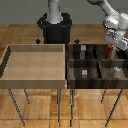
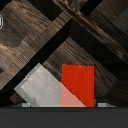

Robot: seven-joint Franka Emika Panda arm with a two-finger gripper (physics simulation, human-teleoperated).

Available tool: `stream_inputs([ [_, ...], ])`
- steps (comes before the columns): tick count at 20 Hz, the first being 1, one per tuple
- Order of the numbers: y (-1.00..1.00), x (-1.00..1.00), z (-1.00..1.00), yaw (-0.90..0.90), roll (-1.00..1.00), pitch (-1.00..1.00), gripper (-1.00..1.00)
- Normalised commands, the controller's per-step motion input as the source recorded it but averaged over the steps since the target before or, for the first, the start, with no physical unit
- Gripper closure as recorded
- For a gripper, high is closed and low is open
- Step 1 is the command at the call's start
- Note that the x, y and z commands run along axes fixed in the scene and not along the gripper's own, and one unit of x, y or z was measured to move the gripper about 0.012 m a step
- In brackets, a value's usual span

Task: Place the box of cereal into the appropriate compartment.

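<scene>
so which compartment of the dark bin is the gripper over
The far one at the exterior view's right end of the dark bin, under the open gripper by the red box. The nearer compartments hold only small greyish objects.

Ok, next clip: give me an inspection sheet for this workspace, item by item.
Surface: light wooden tray on thin legs beside a dark divided bin at the exterior view's right.
Job's things: box of cereal, red-orange, at the bin's far right compartments; wrist view shows its red face.
Clutter: small greyish objects in several bin compartments.
Grippers: gripper open by the box.
Cables: nothing seen.
Surroundings: wood floor, black robot base behind the tray.
</scene>
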Motion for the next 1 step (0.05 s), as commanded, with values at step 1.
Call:
stream_inputs([
  [1, 0.0, 0.0, 0.0, 0.0, 0.0, 0.0, -1.0],
])
